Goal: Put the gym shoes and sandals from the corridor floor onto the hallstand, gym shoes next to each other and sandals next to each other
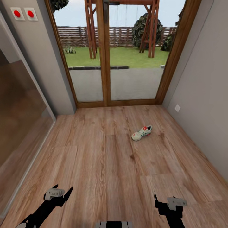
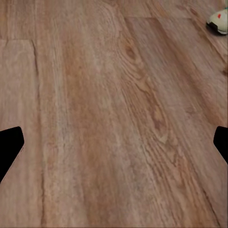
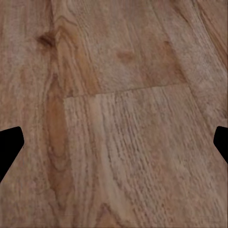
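- One gym shoe (image 1: 142, 132) lies on the corridor floor (image 1: 104, 164), right of centre in the head view, in front of the glass door (image 1: 109, 50); its long axis runs diagonally, one end toward the upper right, the other toward the lower left.
- Which end is the toe cannot be told.
- A red-orange patch shows on the shoe; no writing is readable.
- Left hand (image 1: 61, 193), lower left: fingers spread, empty.
- Right hand (image 1: 164, 202), lower right: fingers spread, empty.
- Both hang above bare planks.

Corridor floor (image 1: 104, 164): light brown wood-grain planks, dark knots. Gym shoe (image 1: 142, 133): white, red tongue label, seemingly green side stripes. Black grippers. Brown-framed glass doors (image 1: 107, 53).
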